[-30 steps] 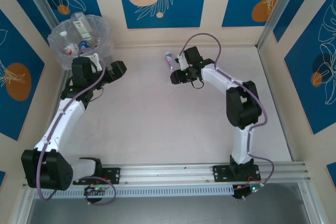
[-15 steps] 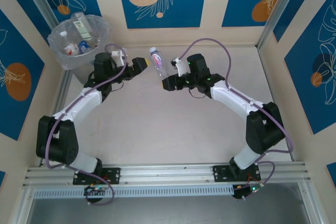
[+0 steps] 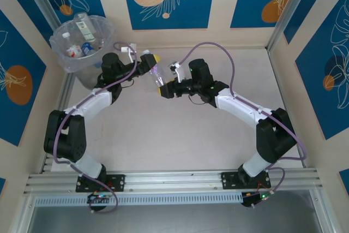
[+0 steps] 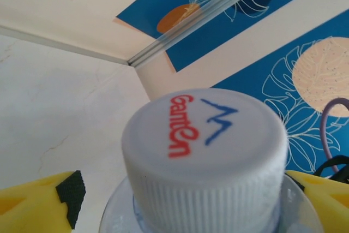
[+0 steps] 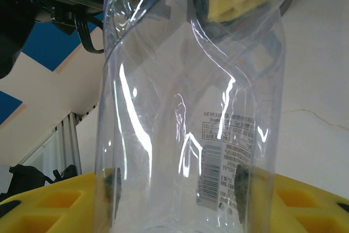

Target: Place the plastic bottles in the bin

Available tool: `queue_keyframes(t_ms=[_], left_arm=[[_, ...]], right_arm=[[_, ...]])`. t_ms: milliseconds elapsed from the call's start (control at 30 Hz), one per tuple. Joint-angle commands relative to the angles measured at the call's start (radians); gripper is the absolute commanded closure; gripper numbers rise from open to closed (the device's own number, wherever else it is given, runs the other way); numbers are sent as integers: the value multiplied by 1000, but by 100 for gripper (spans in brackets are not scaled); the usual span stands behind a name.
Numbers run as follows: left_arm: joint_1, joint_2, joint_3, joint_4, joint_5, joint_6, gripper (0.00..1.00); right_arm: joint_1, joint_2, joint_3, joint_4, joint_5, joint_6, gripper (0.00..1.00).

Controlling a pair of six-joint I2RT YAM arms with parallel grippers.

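A clear plastic bottle (image 3: 158, 76) with a white cap (image 4: 204, 151) hangs above the table between the two arms. My right gripper (image 3: 167, 88) is shut on its lower body, and its yellow fingers (image 5: 49, 203) press both sides of the clear wall (image 5: 185, 107). My left gripper (image 3: 150, 63) is open around the cap end. Its yellow fingers (image 4: 38, 203) flank the bottle's shoulder, and the left pad stands a little off it. The bin (image 3: 60, 47) stands at the far left corner with several bottles (image 3: 82, 23) inside.
Blue-and-cream patterned walls close in the table at the back and both sides. A metal rail (image 3: 174, 178) runs along the near edge by the arm bases. The bin sits just behind my left arm's wrist.
My right arm has carried the bottle leftward from the table's far middle. My left arm has swung away from the bin and brought its fingers around the bottle's cap end.
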Motion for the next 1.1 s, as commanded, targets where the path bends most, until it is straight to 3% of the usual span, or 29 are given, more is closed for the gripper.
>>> queue_keyframes(t_ms=[0, 133, 233, 467, 733, 867, 1067], left_arm=[[-7, 2, 23, 96, 40, -9, 20], [-7, 2, 26, 82, 55, -2, 35], [-7, -4, 30, 75, 54, 4, 40], [-5, -43, 159, -248, -10, 212, 44], [3, -49, 204, -336, -52, 265, 44], [7, -53, 227, -396, -61, 290, 43], [20, -73, 242, -470, -99, 334, 43]], right_arm=[[6, -31, -15, 50, -28, 14, 43], [6, -28, -18, 52, -24, 14, 42], [5, -29, -18, 51, -25, 11, 37], [-24, -82, -39, 18, 9, -11, 18], [-72, -207, -101, -19, 73, -19, 3], [-85, -286, -137, -64, 163, -32, 1], [-107, -393, -235, -75, 459, 2, 0]])
